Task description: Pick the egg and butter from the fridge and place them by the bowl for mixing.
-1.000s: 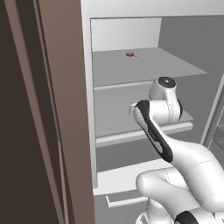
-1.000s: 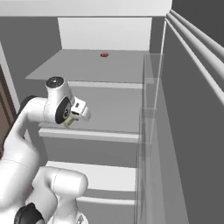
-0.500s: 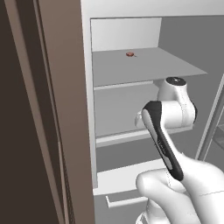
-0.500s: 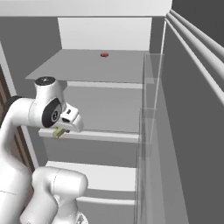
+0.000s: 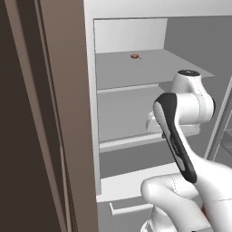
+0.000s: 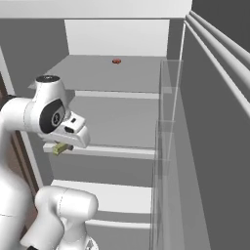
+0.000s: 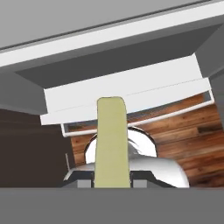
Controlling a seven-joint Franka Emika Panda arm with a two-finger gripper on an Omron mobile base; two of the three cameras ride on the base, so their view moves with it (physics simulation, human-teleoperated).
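I face the open fridge (image 6: 122, 73) — white walls, plain grey shelves, a pale bottom drawer with a bar handle, and its door with clear bins standing open on my right. Dark wood cabinet panels rise on my left, and wood flooring shows below in the hand view. Since a second ago my arm has swung my tool (image 6: 60, 148) down and back out to the front edge of the middle shelf. My tool is clamped on the butter (image 7: 112, 142) — a pale-yellow stick jutting out past the fingertips, just beside that shelf edge. A small flat red thing (image 5: 135, 56) lies far back on the upper shelf, well apart from me.
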